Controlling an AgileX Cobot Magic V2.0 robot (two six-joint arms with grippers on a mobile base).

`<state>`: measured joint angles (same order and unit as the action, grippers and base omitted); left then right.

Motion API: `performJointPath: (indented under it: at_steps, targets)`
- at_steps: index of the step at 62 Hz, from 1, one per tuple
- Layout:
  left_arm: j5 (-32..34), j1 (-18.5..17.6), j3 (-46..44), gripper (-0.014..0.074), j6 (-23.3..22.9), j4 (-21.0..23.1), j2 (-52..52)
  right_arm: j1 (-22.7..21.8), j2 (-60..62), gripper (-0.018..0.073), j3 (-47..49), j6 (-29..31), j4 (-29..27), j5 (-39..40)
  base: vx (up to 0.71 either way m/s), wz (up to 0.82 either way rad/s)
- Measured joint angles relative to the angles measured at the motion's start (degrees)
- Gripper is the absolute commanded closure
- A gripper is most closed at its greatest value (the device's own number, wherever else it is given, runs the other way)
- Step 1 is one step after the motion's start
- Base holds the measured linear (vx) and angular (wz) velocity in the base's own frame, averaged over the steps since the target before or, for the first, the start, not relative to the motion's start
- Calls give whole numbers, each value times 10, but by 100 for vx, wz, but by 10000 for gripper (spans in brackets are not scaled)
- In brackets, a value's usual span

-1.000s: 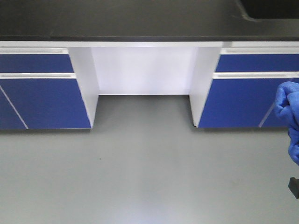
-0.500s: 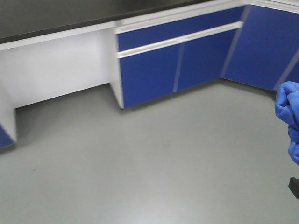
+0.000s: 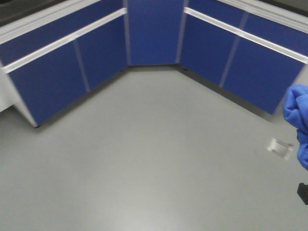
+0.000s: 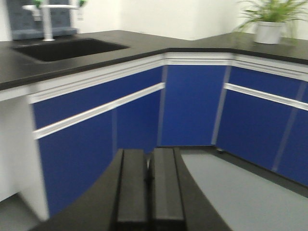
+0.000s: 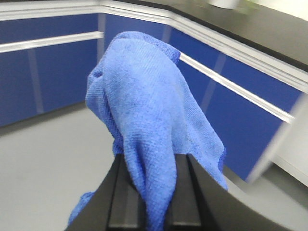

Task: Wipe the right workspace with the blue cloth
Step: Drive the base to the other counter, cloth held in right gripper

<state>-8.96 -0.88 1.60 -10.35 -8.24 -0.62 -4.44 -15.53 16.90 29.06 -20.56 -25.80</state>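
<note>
The blue cloth [image 5: 144,106] is bunched and wrinkled, and it hangs pinched in my right gripper [image 5: 150,166], which is shut on it above the grey floor. In the front view the blue cloth [image 3: 297,120] shows at the right edge, with a dark bit of the gripper below it. A black benchtop [image 5: 260,24] tops the right-hand cabinets, and it looks like the right workspace; it lies well beyond the cloth. My left gripper [image 4: 149,153] is shut with nothing in it, its fingers [image 4: 132,187] side by side.
Blue cabinets [image 3: 154,33] with white rails wrap around a corner ahead. A black benchtop with a sink [image 4: 67,48] and a tap is at left. A potted plant [image 4: 269,24] stands on the right benchtop. A small pale object [image 3: 280,147] lies on the grey floor [image 3: 144,159].
The front view has swung right, from the white kneehole under the bench to the corner of the blue cabinets. The cloth keeps its place at the right edge.
</note>
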Motion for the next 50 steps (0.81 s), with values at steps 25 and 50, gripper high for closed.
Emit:
performJointPath:
  at_steps: [25, 50]
  targets:
    - [0, 0, 0, 602, 0, 0, 0, 0, 0, 559, 0, 0, 0, 0, -9, -62]
    - [0, 0, 0, 602, 0, 0, 0, 0, 0, 559, 0, 0, 0, 0, -3, -56]
